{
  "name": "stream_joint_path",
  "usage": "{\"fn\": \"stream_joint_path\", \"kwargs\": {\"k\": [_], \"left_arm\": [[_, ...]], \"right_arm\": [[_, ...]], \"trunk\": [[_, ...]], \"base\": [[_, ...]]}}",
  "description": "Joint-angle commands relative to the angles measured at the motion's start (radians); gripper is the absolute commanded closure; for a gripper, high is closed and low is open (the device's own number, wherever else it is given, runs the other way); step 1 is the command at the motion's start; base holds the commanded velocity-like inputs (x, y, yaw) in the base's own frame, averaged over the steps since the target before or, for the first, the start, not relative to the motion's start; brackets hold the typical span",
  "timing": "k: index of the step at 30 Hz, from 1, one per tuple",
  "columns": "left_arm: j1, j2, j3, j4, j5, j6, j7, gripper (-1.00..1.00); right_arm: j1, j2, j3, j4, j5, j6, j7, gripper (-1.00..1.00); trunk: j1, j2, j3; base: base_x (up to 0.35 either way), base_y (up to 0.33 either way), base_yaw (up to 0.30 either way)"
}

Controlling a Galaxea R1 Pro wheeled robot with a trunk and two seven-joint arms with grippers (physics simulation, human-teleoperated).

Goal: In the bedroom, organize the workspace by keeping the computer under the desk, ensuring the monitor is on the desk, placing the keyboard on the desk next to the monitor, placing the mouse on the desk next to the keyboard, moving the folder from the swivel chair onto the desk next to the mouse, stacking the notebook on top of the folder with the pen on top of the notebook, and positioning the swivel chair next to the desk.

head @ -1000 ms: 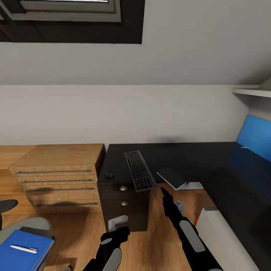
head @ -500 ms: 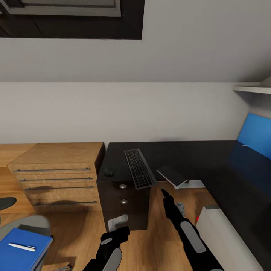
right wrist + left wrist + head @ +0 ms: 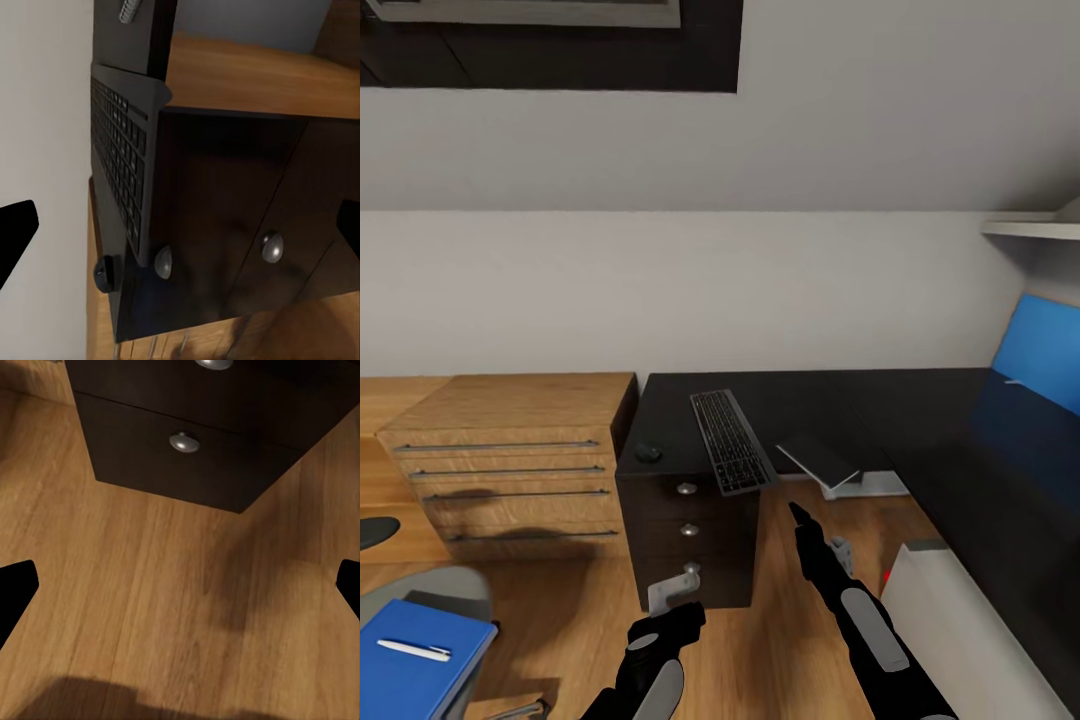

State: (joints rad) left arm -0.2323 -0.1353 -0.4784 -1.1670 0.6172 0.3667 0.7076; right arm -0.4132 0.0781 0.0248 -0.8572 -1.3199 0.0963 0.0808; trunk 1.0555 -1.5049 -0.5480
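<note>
Wooden floor [image 3: 780,640] under me, white wall ahead. Far left: blue folder [image 3: 415,665] with pen [image 3: 412,650] on top, on swivel chair [image 3: 445,590] seat. Wooden drawer unit [image 3: 510,450] next. Mouse [image 3: 649,453] at desk [image 3: 810,400] left front corner; keyboard [image 3: 731,440] beside it, overhanging front edge. My left gripper [image 3: 180,585] spread, empty, over floor. Right gripper [image 3: 180,217] spread, empty, facing desk drawers.
</note>
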Motion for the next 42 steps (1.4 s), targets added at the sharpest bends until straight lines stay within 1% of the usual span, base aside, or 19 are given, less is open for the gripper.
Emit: {"fn": "stream_joint_path", "kwargs": {"k": [1,6,15,20,24,26,28,30,33,38,42], "left_arm": [[-0.001,0.0,-0.002,-0.001,0.006,0.003,0.007,-1.0],[-0.001,0.001,-0.001,0.001,0.004,0.002,0.007,-1.0],[-0.001,0.003,0.002,0.0,0.003,-0.002,0.004,-1.0],[-0.001,0.003,0.0,0.0,0.003,-0.003,0.001,-1.0],[-0.001,0.005,0.003,-0.002,0.002,-0.003,0.002,-1.0],[-0.001,0.007,0.005,-0.004,0.002,-0.003,0.002,-1.0],[0.0,0.007,0.004,-0.005,0.002,-0.017,0.001,-1.0],[0.0,0.008,0.004,-0.005,0.002,-0.05,0.002,-1.0],[-0.001,0.01,0.004,-0.005,0.002,-0.119,0.001,-1.0],[-0.001,0.011,0.003,-0.005,0.002,-0.163,0.0,-1.0],[-0.001,0.011,0.003,-0.004,0.004,-0.167,0.0,-1.0]], "right_arm": [[-0.001,0.0,0.0,0.0,-0.008,0.003,0.002,-1.0],[-0.001,0.0,0.0,0.0,-0.009,0.003,0.002,-1.0],[-0.001,0.0,0.001,0.003,-0.01,0.005,0.001,-1.0],[-0.001,0.0,0.002,0.023,-0.009,0.005,0.001,-1.0],[-0.001,0.0,0.003,0.031,-0.003,0.005,0.001,-1.0],[-0.001,0.001,0.003,0.033,0.008,0.005,0.001,-1.0],[-0.001,0.002,0.003,0.033,0.014,0.005,0.001,-1.0],[-0.001,0.002,0.003,0.033,0.016,0.005,0.001,-1.0],[-0.001,0.001,0.003,0.033,0.017,0.005,0.001,-1.0],[-0.001,0.002,0.003,0.033,0.018,0.005,0.001,-1.0],[-0.001,0.002,0.003,0.033,0.018,0.005,0.001,-1.0]], "trunk": [[0.004,-0.008,-0.004],[0.023,-0.043,-0.02],[0.023,-0.043,-0.02],[0.023,-0.043,-0.02],[0.023,-0.043,-0.02],[0.023,-0.043,-0.02],[0.023,-0.043,-0.02],[0.023,-0.043,-0.02],[0.023,-0.043,-0.02],[0.023,-0.043,-0.02],[0.023,-0.043,-0.02]], "base": [[0.0,0.0,0.0],[0.0,0.0,0.0],[0.008,0.0,0.0],[0.192,0.0,0.0],[0.166,0.0,0.0],[0.09,0.01,0.0],[0.239,0.069,0.0],[0.276,0.077,0.0],[0.221,0.041,0.0],[0.175,0.047,0.0],[0.126,0.046,0.0]]}}
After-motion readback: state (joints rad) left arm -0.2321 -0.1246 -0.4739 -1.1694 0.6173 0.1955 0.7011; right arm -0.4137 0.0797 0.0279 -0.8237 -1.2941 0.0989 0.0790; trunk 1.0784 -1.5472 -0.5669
